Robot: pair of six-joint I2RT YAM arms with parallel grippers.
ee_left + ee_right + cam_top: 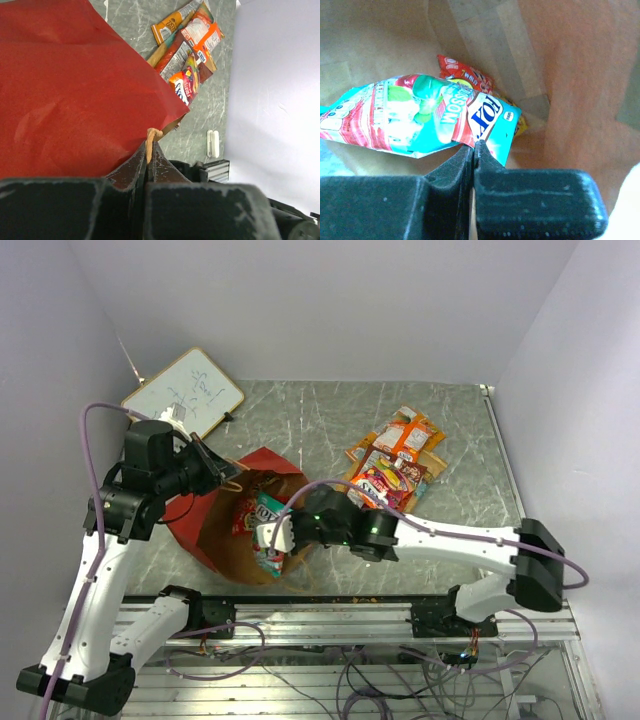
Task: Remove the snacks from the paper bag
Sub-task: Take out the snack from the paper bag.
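Grey marbled table point(300, 420) carried the paper bag point(197, 525) at eight o'clock in the top view. Inside it, the right gripper point(474, 150) had its jaws pressed together on just the near edge of a teal packet point(420, 115); so thin a bite on glossy film could slip and drop it back. At the bag's eleven o'clock the left gripper point(146, 155) pinched the tan handle point(151, 136), and if that loop slid free the mouth would likely sag shut.

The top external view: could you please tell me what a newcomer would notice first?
The red paper bag gapes open at centre-left, the left gripper pinching its handle. The right gripper is inside it, shut on a teal packet. A pile of snacks lies outside, to its right.
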